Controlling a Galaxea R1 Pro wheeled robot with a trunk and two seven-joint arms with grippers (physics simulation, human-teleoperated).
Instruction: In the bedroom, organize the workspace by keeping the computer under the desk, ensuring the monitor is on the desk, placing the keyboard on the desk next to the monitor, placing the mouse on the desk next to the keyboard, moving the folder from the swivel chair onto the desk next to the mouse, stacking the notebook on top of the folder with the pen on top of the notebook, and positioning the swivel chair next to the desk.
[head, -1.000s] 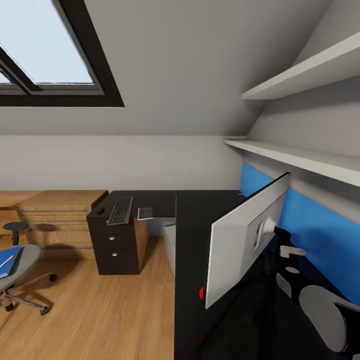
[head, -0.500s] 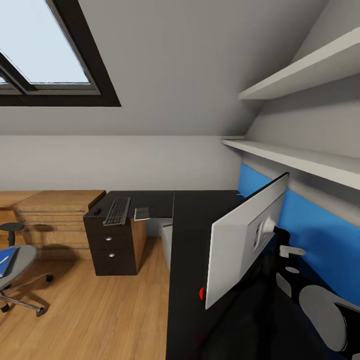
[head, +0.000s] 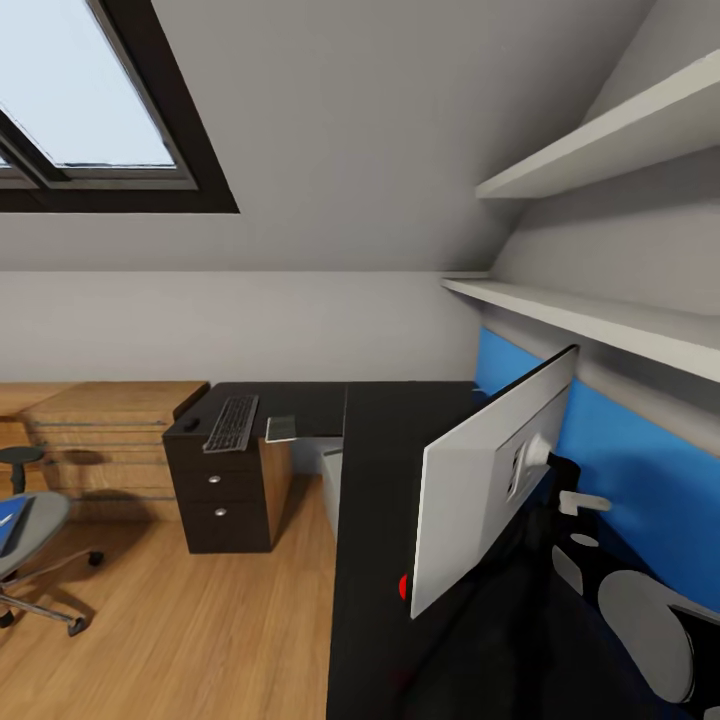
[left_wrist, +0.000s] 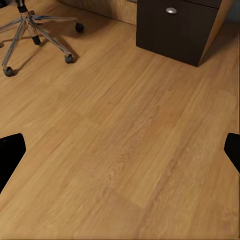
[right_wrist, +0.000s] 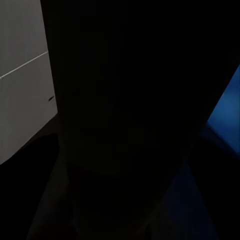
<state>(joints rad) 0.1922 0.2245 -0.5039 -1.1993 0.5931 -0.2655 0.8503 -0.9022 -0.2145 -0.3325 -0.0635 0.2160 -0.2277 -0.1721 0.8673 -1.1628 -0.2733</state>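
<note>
**Glossy black L-shaped surface, open plank floor to its left**

Black top of the surface (head: 390, 470) runs from the near edge toward the back wall, then turns left over the black drawer unit (head: 222, 490). Monitor (head: 490, 480) is held by the right arm over the near leg, silver back facing the camera, tilted, close to the blue wall panel (head: 640, 470). Keyboard (head: 231, 423) lies on the far leg above the drawers, mouse (head: 190, 424) just beside it at the outer edge. A small grey flat item (head: 282, 428) sits on the keyboard's other side. Pale box under the corner, likely the computer (head: 332, 470), mostly hidden.

Swivel chair (head: 30, 545) sits at the frame's left edge, well apart from the surface, blue folder (head: 8, 520) on its seat. Wood floor (left_wrist: 125, 140) between chair base and drawer unit is open.

Left claw (left_wrist: 120, 150): tips at both frame edges, spread wide, holding nothing. Right claw: wrist view dark, but it holds the monitor.
</note>
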